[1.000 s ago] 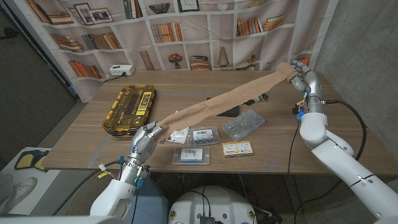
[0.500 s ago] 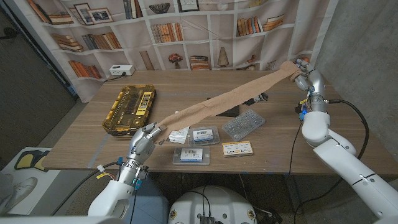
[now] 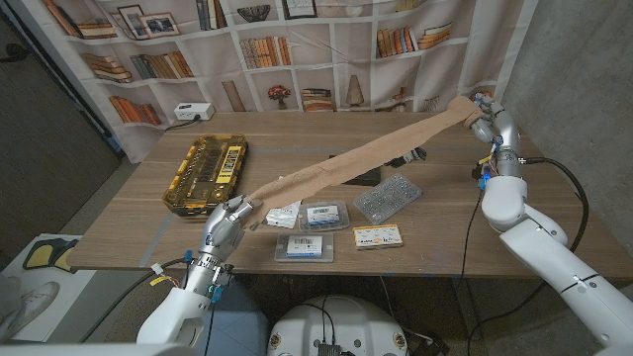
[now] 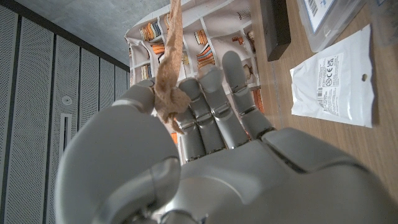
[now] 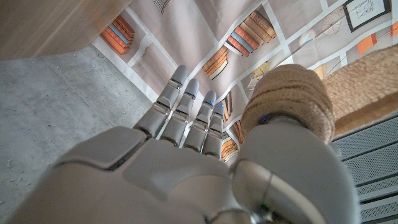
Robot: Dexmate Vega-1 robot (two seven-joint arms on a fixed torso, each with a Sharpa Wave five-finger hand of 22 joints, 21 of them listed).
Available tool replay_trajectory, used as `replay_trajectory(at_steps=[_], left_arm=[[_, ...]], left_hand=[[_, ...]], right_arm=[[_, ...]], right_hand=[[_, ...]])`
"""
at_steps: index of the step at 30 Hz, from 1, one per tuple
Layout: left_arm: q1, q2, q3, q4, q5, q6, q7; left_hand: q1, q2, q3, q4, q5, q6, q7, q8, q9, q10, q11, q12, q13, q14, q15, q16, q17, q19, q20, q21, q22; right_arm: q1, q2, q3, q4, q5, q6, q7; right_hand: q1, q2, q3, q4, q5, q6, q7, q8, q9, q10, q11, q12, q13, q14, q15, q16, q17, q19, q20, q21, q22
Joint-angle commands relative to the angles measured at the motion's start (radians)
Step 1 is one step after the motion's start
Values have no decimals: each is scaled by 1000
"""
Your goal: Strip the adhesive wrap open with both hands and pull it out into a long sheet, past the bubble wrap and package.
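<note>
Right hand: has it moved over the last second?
Yes. The right hand, holding the wrap's roll end, has drifted slightly right and away from the left hand, judged against the table's far right corner.

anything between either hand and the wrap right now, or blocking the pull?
Nothing visible. The left hand already pinches one end of the wrap and the right hand holds the roll end. The sheet hangs in the air above the plastic cases on the table, not touching them.

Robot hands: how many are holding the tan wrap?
2. The left robot hand pinches the wrap's near end; the right robot hand holds the roll end, raised high.
</note>
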Motion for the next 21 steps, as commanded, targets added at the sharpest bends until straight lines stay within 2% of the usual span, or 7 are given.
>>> replay_trajectory(at_steps=[1,3,4,10,20,21], left_arm=[[37,10,-15,-9,-15,-11,-17],[40,13,-17,-8,-19,-12,-22],[41,15,-17,-7,-21,-12,-26],[48,26,-25,-4,-30,-16,-47],[64,33,-38,-10,-36,-20,-63],[66,34,-39,-11,-34,-21,-64]], left_hand=[[-10,-2,5,-1,4,4,4,1,2,8,1,-3,-5,3,9,-1,4,0,4,3,-1],[-10,-2,4,-1,4,9,3,-11,-19,5,-1,2,5,3,7,0,5,-1,3,5,1],[-9,-2,5,-2,4,5,3,-3,-5,3,-1,2,6,3,7,0,5,-1,4,5,1],[-9,-2,4,-3,4,10,6,-18,-34,4,-1,1,4,4,8,-4,-1,-2,5,5,2],[-8,-2,3,-4,4,9,10,-19,-39,5,3,-6,-4,5,9,-3,2,-4,7,5,1],[-8,-2,3,-4,4,5,8,-12,-26,6,2,-7,-6,3,9,-4,3,-5,7,5,2]], right_arm=[[8,-2,-5,8,9,-19,-2],[8,1,-4,5,10,-26,-8],[7,0,-4,5,11,-25,-8],[2,-1,0,3,20,-18,-8],[-3,0,10,2,37,5,-5],[-2,5,12,-1,41,1,-8]], right_hand=[[-2,-7,1,-6,5,-7,0,5,2,-5,-2,-3,1,-4,-157,-2,-2,-1,2,-4,2],[-3,-7,0,-5,5,-8,0,5,2,-6,-2,-3,1,-5,-156,-1,-2,0,2,-5,2],[-3,-7,-1,-5,5,-8,0,5,2,-6,-2,-3,1,-6,-156,-1,-3,0,2,-6,2],[-5,-8,-3,-6,6,-12,2,4,2,-11,0,-5,1,-13,-154,-2,-5,-4,3,-10,2],[-5,-8,-4,-7,7,-15,1,4,2,-14,-2,-5,1,-20,-153,-1,-6,-6,3,-15,1],[-5,-8,-5,-8,7,-15,0,4,2,-13,-2,-4,1,-20,-153,-1,-7,-6,3,-15,1]])
